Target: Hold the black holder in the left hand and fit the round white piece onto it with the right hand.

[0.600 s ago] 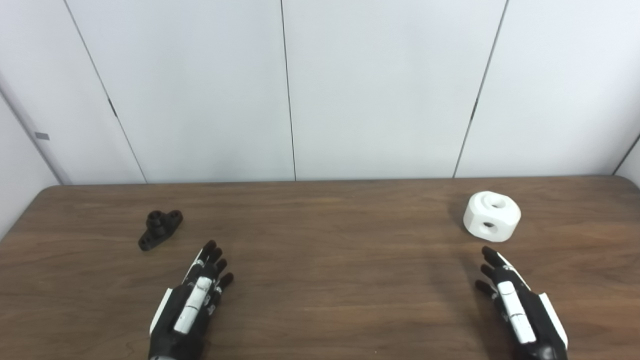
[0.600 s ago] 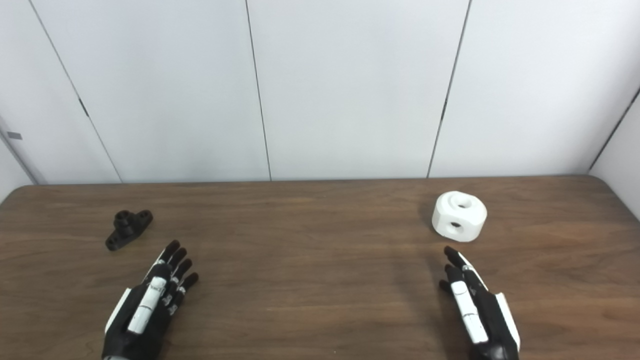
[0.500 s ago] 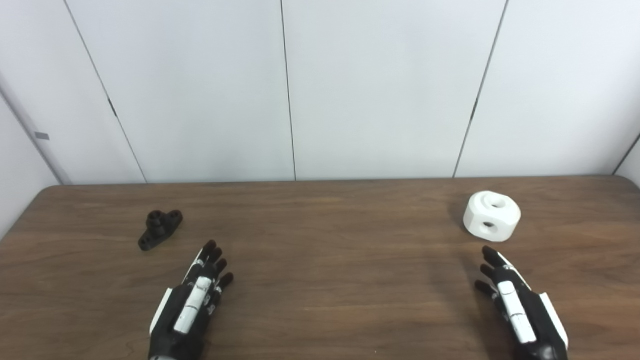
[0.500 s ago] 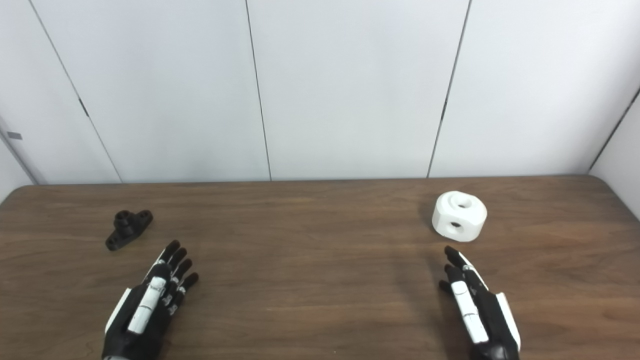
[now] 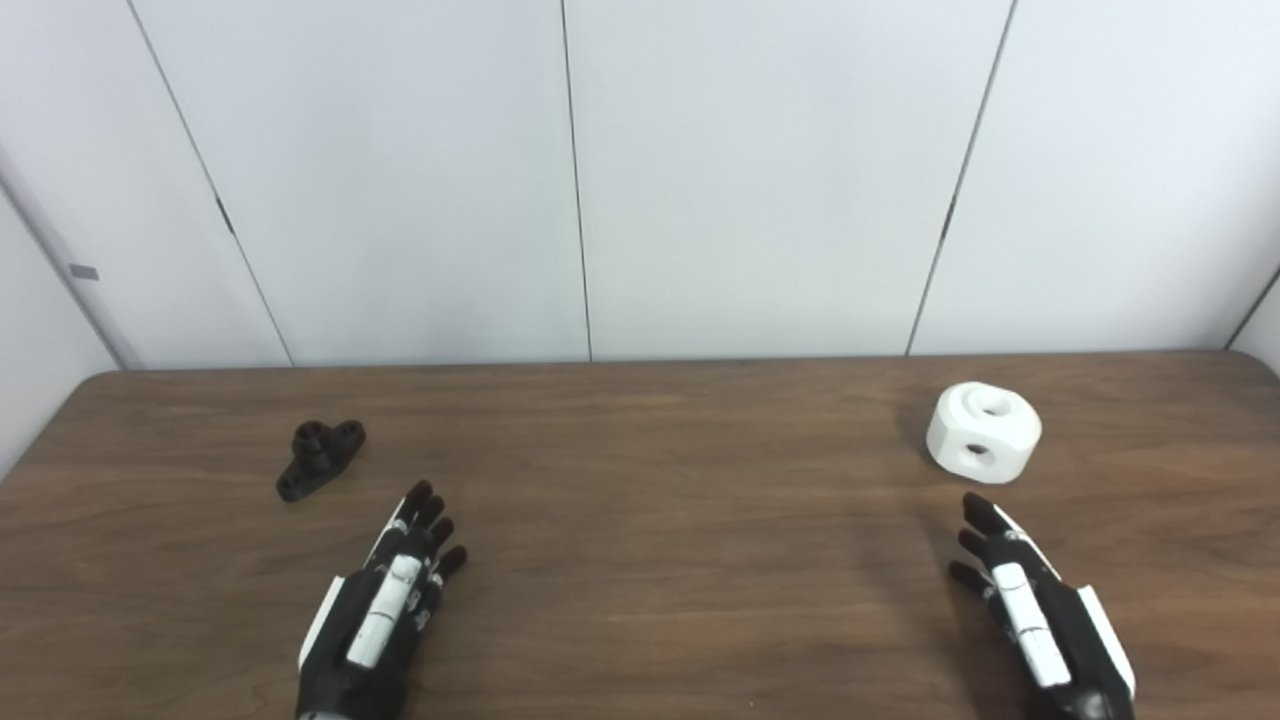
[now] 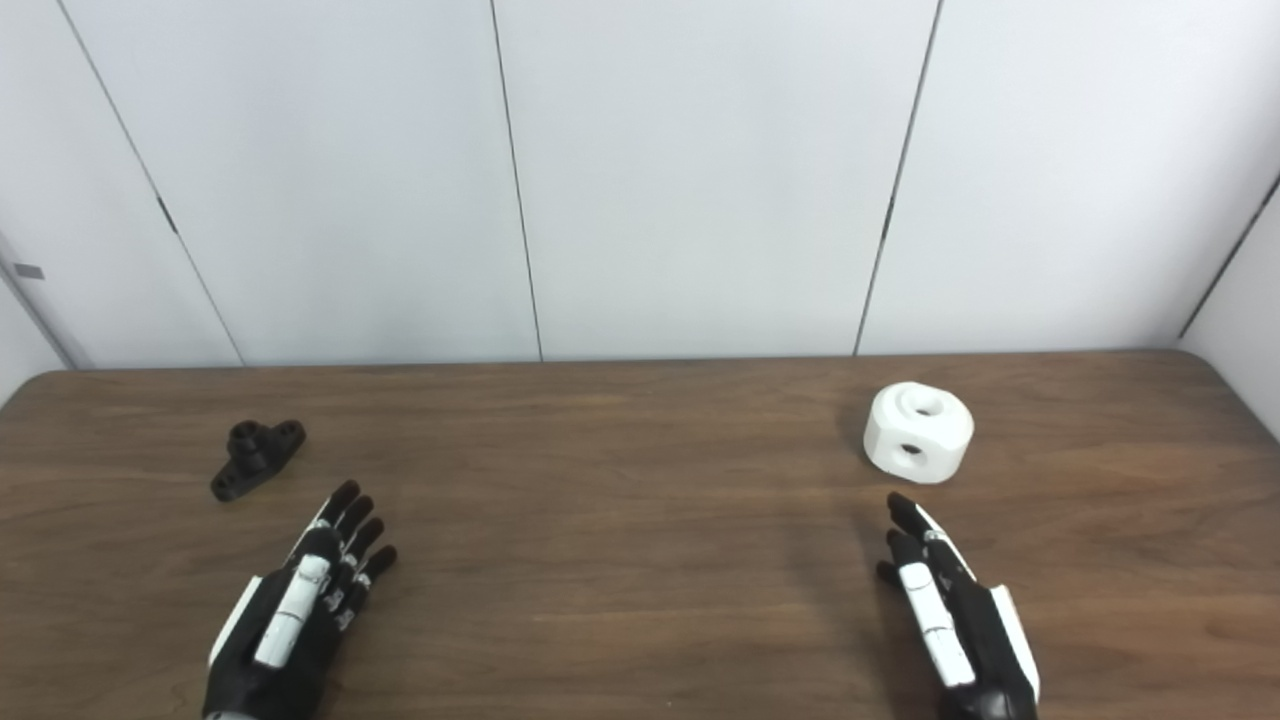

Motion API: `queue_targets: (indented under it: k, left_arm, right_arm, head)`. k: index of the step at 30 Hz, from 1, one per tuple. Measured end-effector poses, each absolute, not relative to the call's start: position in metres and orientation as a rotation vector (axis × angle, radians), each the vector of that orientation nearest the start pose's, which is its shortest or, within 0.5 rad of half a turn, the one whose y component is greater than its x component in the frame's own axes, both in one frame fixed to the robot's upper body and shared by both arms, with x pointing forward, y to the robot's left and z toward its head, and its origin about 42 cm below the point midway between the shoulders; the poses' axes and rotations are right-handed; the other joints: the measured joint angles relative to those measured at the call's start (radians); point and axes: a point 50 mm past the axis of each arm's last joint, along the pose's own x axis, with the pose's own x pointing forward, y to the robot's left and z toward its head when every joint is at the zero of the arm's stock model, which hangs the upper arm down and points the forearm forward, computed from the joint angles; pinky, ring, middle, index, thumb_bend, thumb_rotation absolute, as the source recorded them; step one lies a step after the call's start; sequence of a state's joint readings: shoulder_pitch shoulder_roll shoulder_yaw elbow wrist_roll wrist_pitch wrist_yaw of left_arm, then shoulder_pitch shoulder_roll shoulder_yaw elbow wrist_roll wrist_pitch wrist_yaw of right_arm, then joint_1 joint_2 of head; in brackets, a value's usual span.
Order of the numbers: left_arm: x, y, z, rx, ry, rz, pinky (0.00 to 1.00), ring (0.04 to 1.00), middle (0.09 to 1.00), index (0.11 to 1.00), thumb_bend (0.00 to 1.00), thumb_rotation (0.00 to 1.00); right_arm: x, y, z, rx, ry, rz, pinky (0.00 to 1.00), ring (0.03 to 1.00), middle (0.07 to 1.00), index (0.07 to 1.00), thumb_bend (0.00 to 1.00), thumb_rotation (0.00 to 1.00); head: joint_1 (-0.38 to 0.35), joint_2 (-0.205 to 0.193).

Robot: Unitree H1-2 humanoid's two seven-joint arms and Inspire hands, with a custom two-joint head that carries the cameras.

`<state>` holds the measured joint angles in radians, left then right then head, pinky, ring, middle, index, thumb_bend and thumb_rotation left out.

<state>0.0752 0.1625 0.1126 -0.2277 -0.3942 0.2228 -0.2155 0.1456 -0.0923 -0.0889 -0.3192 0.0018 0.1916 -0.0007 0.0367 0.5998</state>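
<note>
Change: almost none; left hand sits a shade lower than a moment ago, both pieces unmoved.
Left hand: empty, fingers spread, low over the bench, near the front edge.
Right hand: empty, fingers extended and apart.
Black holder: on the bench, far left, clear of the left fingertips.
Round white piece: on the bench, far right, just beyond the right fingertips, not touching.

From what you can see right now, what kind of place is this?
Probably a robot test station, not a home: a bare wooden table against plain white wall panels, with only a black holder and a round white piece set out before two open robot hands.
</note>
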Motion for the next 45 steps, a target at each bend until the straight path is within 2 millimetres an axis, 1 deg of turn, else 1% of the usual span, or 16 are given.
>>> queue_targets:
  k: [2, 5, 8, 10, 14, 17, 21, 24, 26, 27, 30, 33, 37, 39, 41, 45]
  left_arm:
    - [0.252, 0.285, 0.142, -0.136, 0.033, -0.28, 0.67, 0.795, 0.868, 0.951, 0.94, 0.64]
    - [0.246, 0.298, 0.175, 0.05, -0.062, -0.423, 0.56, 0.706, 0.796, 0.902, 0.96, 0.57]
    - [0.254, 0.296, 0.219, 0.147, -0.263, -0.4, 0.53, 0.695, 0.812, 0.921, 0.91, 0.5]
    - [0.263, 0.291, 0.245, 0.207, -0.437, -0.351, 0.53, 0.716, 0.83, 0.94, 0.89, 0.51]
    - [0.27, 0.301, 0.264, 0.422, -0.54, -0.163, 0.56, 0.752, 0.836, 0.896, 0.96, 0.56]
    - [0.267, 0.31, 0.267, 0.622, -0.536, -0.005, 0.56, 0.753, 0.833, 0.888, 0.98, 0.63]
    - [0.262, 0.315, 0.269, 0.882, -0.513, 0.145, 0.43, 0.701, 0.817, 0.877, 0.94, 0.56]
    - [0.26, 0.318, 0.272, 1.045, -0.45, 0.245, 0.42, 0.65, 0.841, 0.883, 0.95, 0.57]
    - [0.26, 0.322, 0.272, 1.1, -0.405, 0.293, 0.51, 0.68, 0.846, 0.888, 0.96, 0.61]
    - [0.26, 0.323, 0.271, 1.116, -0.382, 0.306, 0.58, 0.712, 0.851, 0.897, 0.96, 0.61]
    - [0.261, 0.326, 0.268, 1.164, -0.299, 0.348, 0.74, 0.794, 0.866, 0.904, 0.96, 0.57]
    - [0.265, 0.33, 0.26, 1.23, -0.221, 0.389, 0.74, 0.848, 0.875, 0.892, 0.98, 0.52]
    - [0.277, 0.341, 0.235, 1.324, -0.115, 0.443, 0.77, 0.892, 0.893, 0.883, 1.0, 0.55]
    - [0.282, 0.346, 0.223, 1.365, -0.066, 0.464, 0.88, 0.926, 0.914, 0.894, 1.0, 0.57]
    - [0.286, 0.35, 0.214, 1.374, -0.01, 0.474, 0.98, 0.981, 0.969, 0.933, 0.98, 0.61]
    - [0.294, 0.351, 0.204, 1.361, 0.125, 0.448, 1.0, 1.0, 0.998, 0.952, 0.97, 0.61]
  right_arm:
    - [0.233, -0.267, 0.137, -0.106, 0.01, -0.112, 0.84, 0.929, 0.938, 0.884, 0.57, 0.88]
    - [0.233, -0.268, 0.137, -0.11, 0.004, -0.12, 0.81, 0.905, 0.92, 0.871, 0.54, 0.86]
    - [0.233, -0.271, 0.133, -0.107, -0.004, -0.129, 0.81, 0.905, 0.92, 0.871, 0.57, 0.85]
    - [0.235, -0.272, 0.129, -0.09, -0.008, -0.123, 0.81, 0.908, 0.922, 0.875, 0.59, 0.85]
    - [0.24, -0.273, 0.129, -0.066, -0.022, -0.094, 0.86, 0.925, 0.942, 0.885, 0.56, 0.89]
    - [0.24, -0.279, 0.127, -0.06, -0.019, -0.09, 0.87, 0.929, 0.944, 0.884, 0.54, 0.89]
    - [0.243, -0.287, 0.12, -0.049, -0.033, -0.097, 0.85, 0.927, 0.943, 0.892, 0.47, 0.92]
    - [0.247, -0.29, 0.116, -0.037, -0.041, -0.096, 0.89, 0.951, 0.961, 0.903, 0.5, 0.93]
    - [0.25, -0.29, 0.115, -0.05, -0.053, -0.101, 0.72, 0.879, 0.91, 0.866, 0.56, 0.92]
    - [0.252, -0.29, 0.116, -0.071, -0.06, -0.109, 0.7, 0.872, 0.904, 0.864, 0.58, 0.93]
    - [0.256, -0.294, 0.117, -0.098, -0.071, -0.137, 0.74, 0.896, 0.922, 0.875, 0.57, 0.95]
    - [0.259, -0.3, 0.117, -0.102, -0.065, -0.145, 0.82, 0.925, 0.938, 0.886, 0.57, 0.96]
    - [0.259, -0.301, 0.117, -0.086, -0.076, -0.146, 0.84, 0.94, 0.949, 0.892, 0.53, 0.96]
    - [0.26, -0.303, 0.116, -0.08, -0.08, -0.145, 0.83, 0.934, 0.947, 0.886, 0.51, 0.95]
    - [0.261, -0.306, 0.116, -0.069, -0.078, -0.148, 0.88, 0.942, 0.955, 0.899, 0.54, 0.94]
    - [0.26, -0.308, 0.116, -0.037, -0.075, -0.152, 0.89, 0.95, 0.951, 0.887, 0.58, 0.91]
  head:
    - [0.038, -0.017]
    - [0.095, -0.049]
    - [0.132, -0.066]
    - [0.167, -0.095]
    - [0.253, -0.124]
    - [0.275, -0.141]
    - [0.342, -0.173]
    - [0.384, -0.187]
    - [0.408, -0.205]
    - [0.408, -0.206]
    - [0.448, -0.213]
    - [0.476, -0.221]
    - [0.5, -0.232]
    - [0.514, -0.236]
    - [0.532, -0.236]
    - [0.548, -0.236]
